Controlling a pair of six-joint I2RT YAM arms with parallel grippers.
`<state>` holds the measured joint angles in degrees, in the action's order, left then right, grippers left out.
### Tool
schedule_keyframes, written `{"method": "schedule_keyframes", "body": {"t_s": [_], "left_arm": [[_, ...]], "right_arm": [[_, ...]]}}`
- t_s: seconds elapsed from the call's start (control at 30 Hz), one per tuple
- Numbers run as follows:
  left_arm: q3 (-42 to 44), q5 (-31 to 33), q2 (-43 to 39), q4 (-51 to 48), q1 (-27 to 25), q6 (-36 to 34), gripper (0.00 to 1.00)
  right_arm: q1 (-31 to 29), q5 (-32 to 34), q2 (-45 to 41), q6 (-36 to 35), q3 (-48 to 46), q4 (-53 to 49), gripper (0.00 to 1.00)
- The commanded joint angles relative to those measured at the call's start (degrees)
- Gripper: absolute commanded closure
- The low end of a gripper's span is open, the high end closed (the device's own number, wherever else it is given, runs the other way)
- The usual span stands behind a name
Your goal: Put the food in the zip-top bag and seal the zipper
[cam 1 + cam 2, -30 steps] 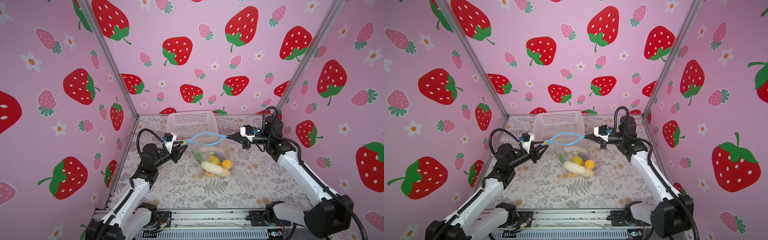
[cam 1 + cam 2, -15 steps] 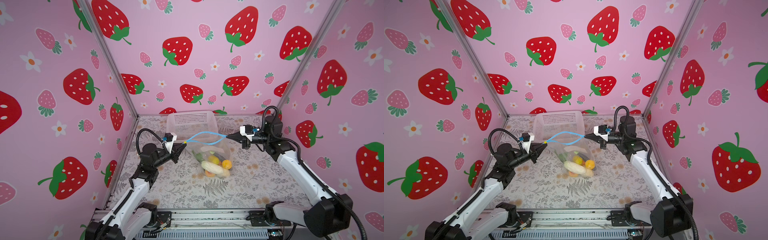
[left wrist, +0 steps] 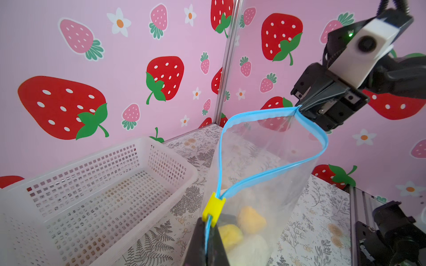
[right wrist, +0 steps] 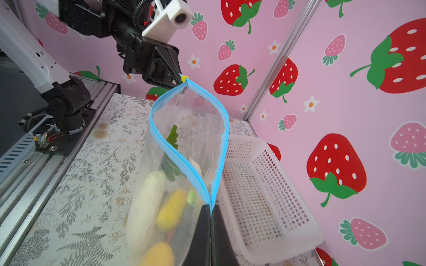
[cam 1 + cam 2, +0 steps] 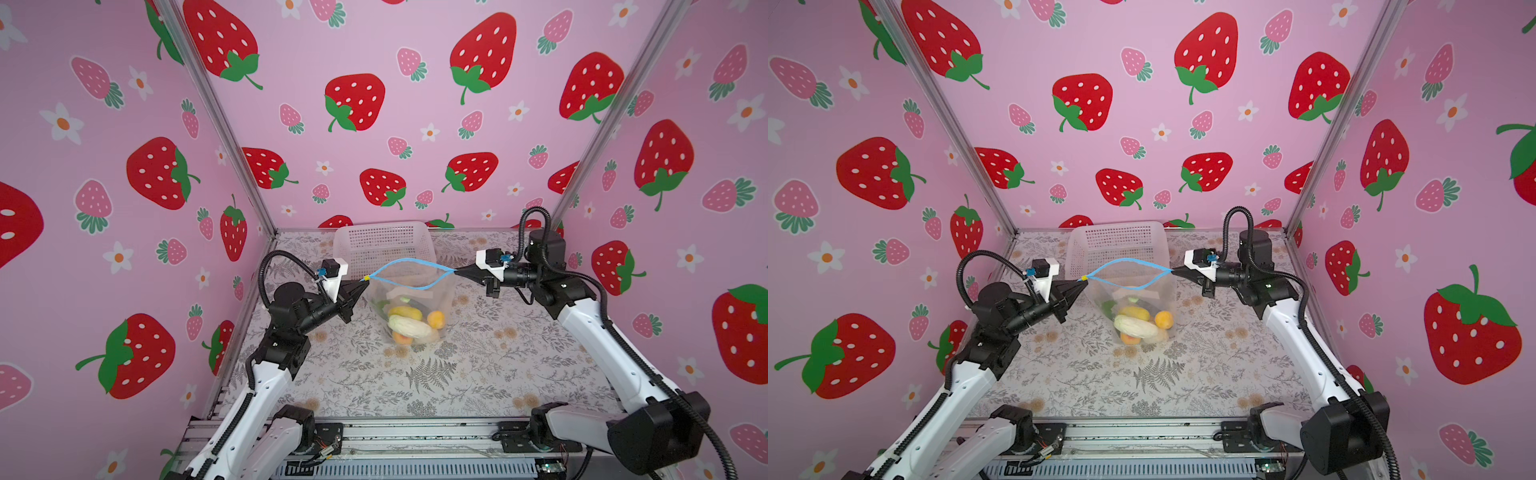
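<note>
The clear zip-top bag [image 5: 432,291] hangs upright over the table, held between both grippers. Its light-blue zipper [image 5: 415,287] gapes open in a lens shape. My left gripper [image 3: 208,226] is shut on the zipper strip right behind the yellow slider [image 3: 213,209]. My right gripper [image 4: 210,208] is shut on the zipper's opposite end. The food [image 5: 409,326] lies at the bottom of the bag: a pale radish, yellow corn and orange pieces, with green leaves [image 4: 172,138] higher up. Both top views show the right gripper a little higher than the left gripper [image 5: 1080,281].
A white mesh basket [image 5: 384,243] stands just behind the bag against the back wall, and its floor [image 3: 92,184] holds nothing. Pink strawberry walls close in on three sides. The floral table [image 5: 436,374] lies in front of the bag, and a metal rail [image 5: 415,432] runs along its front edge.
My left gripper's jaws have closed on the zipper end by the slider. The bag has swung left and a little up, and the right arm has hardly moved.
</note>
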<state>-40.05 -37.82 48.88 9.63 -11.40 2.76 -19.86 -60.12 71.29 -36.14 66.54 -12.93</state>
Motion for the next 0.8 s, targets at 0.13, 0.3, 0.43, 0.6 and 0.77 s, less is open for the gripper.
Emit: {"method": "schedule_keyframes", "body": {"t_s": [0.13, 0.3, 0.43, 0.6, 0.77], "left_arm": [[-7.5, 1.6, -0.6, -16.4, 0.2, -2.3, 1.0], [-10.5, 1.3, -0.8, -21.1, 0.1, -2.2, 1.0], [-12.1, 0.5, 0.2, -22.7, 0.1, -1.1, 1.0], [-12.2, -0.4, 1.5, -21.6, -1.1, -0.7, 1.0], [-12.7, 1.0, 1.6, -23.3, -3.6, -2.2, 1.0]], "right_arm": [[0.4, 5.9, -1.2, -3.6, 3.8, -5.8, 1.0], [0.5, 8.1, -0.4, -4.6, 4.8, -9.1, 1.0], [0.5, 9.0, -0.5, -4.9, 4.7, -8.7, 1.0], [0.5, 8.8, 0.7, -5.1, 4.7, -9.6, 1.0], [-0.1, 9.7, 1.5, -3.9, 4.9, -9.4, 0.89]]}}
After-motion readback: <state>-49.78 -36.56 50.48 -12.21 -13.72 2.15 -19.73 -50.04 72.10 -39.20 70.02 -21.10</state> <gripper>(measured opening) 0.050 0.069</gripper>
